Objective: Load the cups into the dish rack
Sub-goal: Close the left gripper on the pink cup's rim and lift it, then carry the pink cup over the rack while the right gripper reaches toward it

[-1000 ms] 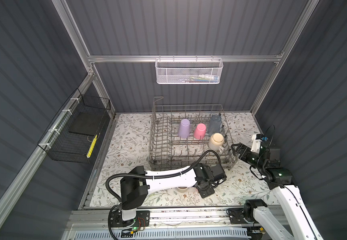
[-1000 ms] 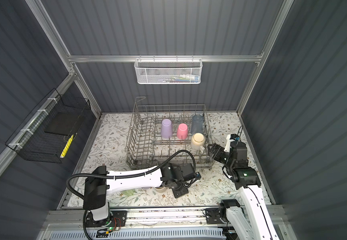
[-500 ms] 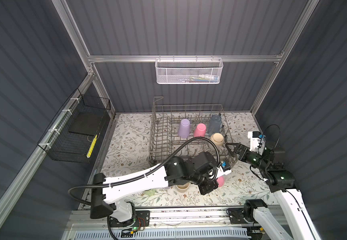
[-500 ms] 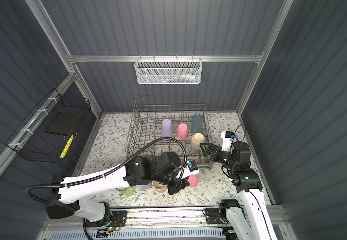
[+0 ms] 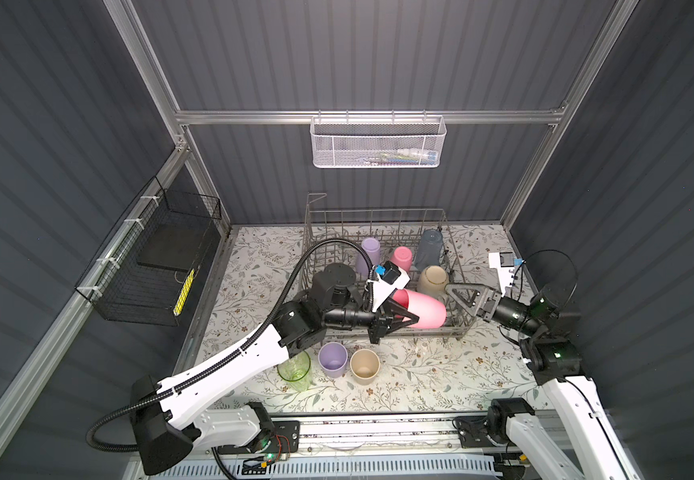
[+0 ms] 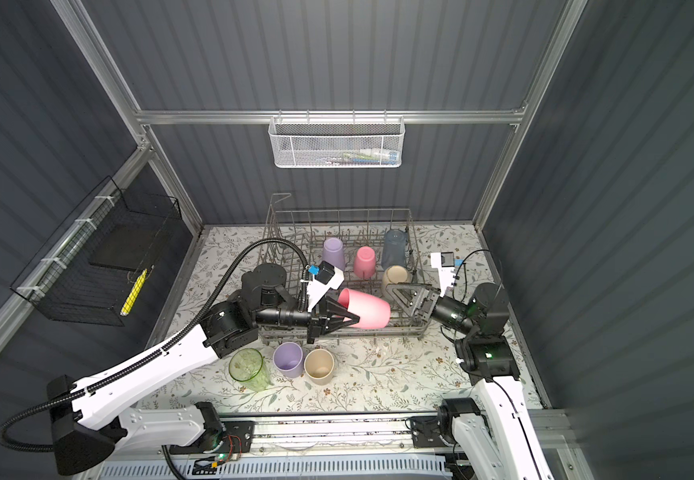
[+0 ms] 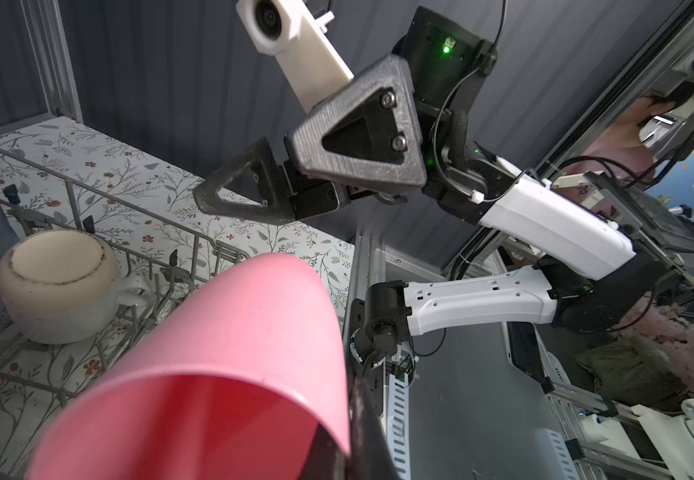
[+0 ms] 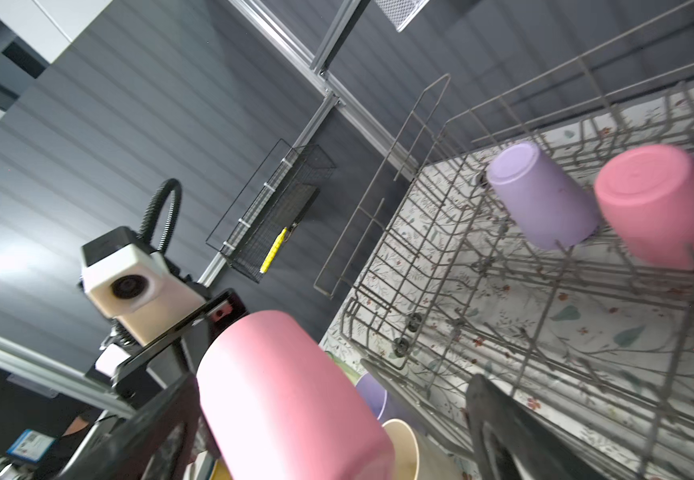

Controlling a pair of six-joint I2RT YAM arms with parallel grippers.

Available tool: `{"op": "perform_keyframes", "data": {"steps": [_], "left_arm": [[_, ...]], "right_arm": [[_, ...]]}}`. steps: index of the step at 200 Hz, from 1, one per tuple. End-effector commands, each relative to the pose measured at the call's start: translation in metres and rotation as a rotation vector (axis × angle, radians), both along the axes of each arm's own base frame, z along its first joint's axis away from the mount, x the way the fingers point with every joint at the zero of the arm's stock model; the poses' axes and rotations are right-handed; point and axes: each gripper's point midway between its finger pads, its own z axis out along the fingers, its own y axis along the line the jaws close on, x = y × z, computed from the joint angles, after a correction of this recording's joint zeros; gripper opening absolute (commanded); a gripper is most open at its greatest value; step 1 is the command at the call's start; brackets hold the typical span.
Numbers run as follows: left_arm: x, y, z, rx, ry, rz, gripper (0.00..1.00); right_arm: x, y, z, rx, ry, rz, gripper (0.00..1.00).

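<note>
Top views: left gripper [image 5: 408,316], clenched on pink tumbler [image 5: 426,309] at rim, has lifted it sideways over dish rack [image 5: 378,215]; right gripper [image 5: 457,296], just spread wide, faces it, likely for handover. 3 tumblers [image 5: 332,359] remain outside.

Soft, even light falls from above in both top views: your floral surface [image 5: 420,374] reads bright, the ribbed walls [image 5: 378,54] look dim, shadows are faint. In the right wrist view the nearest pink cup [image 8: 287,395] glares pale and blurs; edges bow outward.
</note>
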Motion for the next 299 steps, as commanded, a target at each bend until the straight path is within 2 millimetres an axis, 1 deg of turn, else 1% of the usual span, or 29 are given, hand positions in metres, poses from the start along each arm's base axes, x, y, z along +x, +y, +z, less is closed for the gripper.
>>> {"op": "perform_keyframes", "data": {"steps": [1,37,52,77,107,145,180,194,222,239,252,259,268,278,284,299], "left_arm": [[-0.003,0.004,0.032,-0.155,0.025,-0.085,0.00],[0.004,0.005,0.031,-0.169,0.044,-0.087,0.00],[0.007,0.004,0.026,-0.159,0.053,-0.083,0.00],[0.011,0.001,0.019,-0.152,0.070,-0.082,0.00],[0.015,0.000,0.017,-0.162,0.076,-0.073,0.00],[0.019,0.000,0.016,-0.174,0.080,-0.071,0.00],[0.022,0.001,0.015,-0.177,0.083,-0.066,0.00],[0.023,0.001,0.013,-0.173,0.087,-0.063,0.00],[0.024,0.000,0.010,-0.166,0.093,-0.064,0.00],[0.024,-0.001,0.009,-0.162,0.097,-0.069,0.00],[0.024,-0.001,0.006,-0.156,0.102,-0.068,0.00],[0.024,-0.001,0.005,-0.154,0.102,-0.068,0.00],[0.024,-0.001,0.005,-0.154,0.101,-0.066,0.04],[0.024,0.000,0.005,-0.153,0.100,-0.063,0.09],[0.024,0.000,0.006,-0.154,0.099,-0.061,0.13],[0.024,0.001,0.007,-0.153,0.095,-0.053,0.22]], "right_arm": [[-0.012,0.011,0.006,0.031,-0.014,0.104,0.99],[-0.017,0.021,0.002,0.036,0.002,0.162,0.99],[-0.021,0.026,0.002,0.038,0.002,0.197,0.99],[-0.025,0.034,0.006,0.049,-0.012,0.233,0.99],[-0.028,0.045,0.011,0.055,-0.017,0.281,0.99],[-0.030,0.056,0.012,0.057,-0.018,0.326,0.94],[-0.030,0.059,0.015,0.064,-0.021,0.331,0.92],[-0.027,0.058,0.016,0.069,-0.024,0.318,0.89],[-0.023,0.059,0.018,0.085,-0.024,0.306,0.81],[-0.022,0.060,0.020,0.102,-0.029,0.310,0.73],[-0.022,0.060,0.022,0.114,-0.037,0.310,0.64],[-0.022,0.059,0.022,0.119,-0.039,0.307,0.57],[-0.021,0.059,0.022,0.122,-0.040,0.303,0.44],[-0.020,0.059,0.022,0.123,-0.038,0.296,0.34],[-0.019,0.059,0.021,0.122,-0.037,0.294,0.31],[-0.019,0.059,0.021,0.119,-0.038,0.291,0.31]]}}
